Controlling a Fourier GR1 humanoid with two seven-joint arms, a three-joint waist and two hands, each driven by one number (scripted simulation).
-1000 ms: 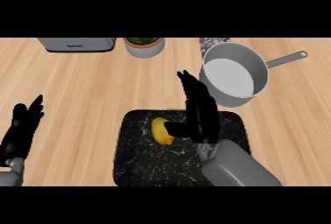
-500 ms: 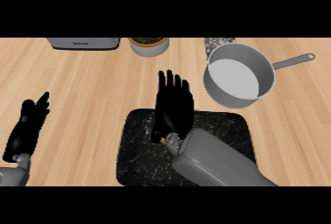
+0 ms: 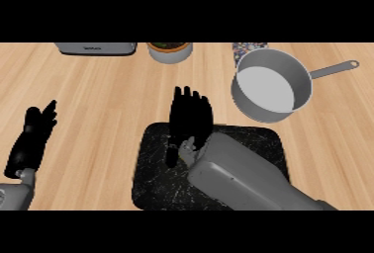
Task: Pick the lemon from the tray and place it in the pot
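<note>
Right hand (image 3: 191, 118) sits mid-frame, over the upper-left part of the black tray (image 3: 252, 141), its grey forearm coming in from lower right and covering much of the tray's centre. Fingers (image 3: 188, 99) point toward the top of the frame, straight and close together, tips reaching past the tray's upper edge onto the wood table (image 3: 102, 99). Thumb hangs down on the left side of the palm. Nothing visibly held; fingers aren't curled round anything.

Lemon: not visible. The hand and wrist cover the tray spot under them, so can't tell whether it lies beneath the palm or elsewhere.

Pot (image 3: 274, 89), grey w/ long handle pointing to upper right, stands on the table in the upper right of the frame, just above & right of the tray, well clear of the fingers. Its inside shows only pale grey bottom.

Left hand (image 3: 30, 141) at left edge, lower left, open, fingers straight and up, resting over the table, apart from the tray.

Top edge: grey appliance (image 3: 96, 48) upper left, a small potted plant near top centre, a patterned object (image 3: 248, 48) just above the pot.
</note>
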